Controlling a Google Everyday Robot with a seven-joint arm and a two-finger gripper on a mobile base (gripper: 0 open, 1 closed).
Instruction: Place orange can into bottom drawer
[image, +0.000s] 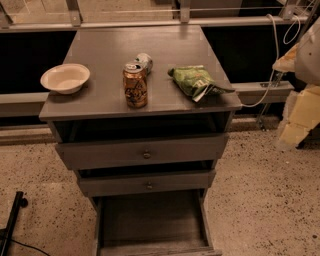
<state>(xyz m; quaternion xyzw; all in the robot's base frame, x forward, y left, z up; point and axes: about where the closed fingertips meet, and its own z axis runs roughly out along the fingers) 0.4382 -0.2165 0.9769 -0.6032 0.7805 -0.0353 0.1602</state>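
Note:
The orange can (135, 84) stands upright on top of the grey-brown drawer cabinet (100, 50), near the middle of its front edge. The bottom drawer (150, 220) is pulled out at the foot of the cabinet, and its flat floor shows nothing inside. My gripper (299, 117) shows as a pale blurred shape at the right edge of the camera view. It is well to the right of the cabinet, apart from the can, and holds nothing that I can see.
A silver-green can (144, 61) lies just behind the orange can. A green chip bag (195, 81) lies to its right and a cream bowl (65, 78) stands at the left edge. Two upper drawers with round knobs (146, 155) are slightly ajar. Cables (272, 60) hang at the right.

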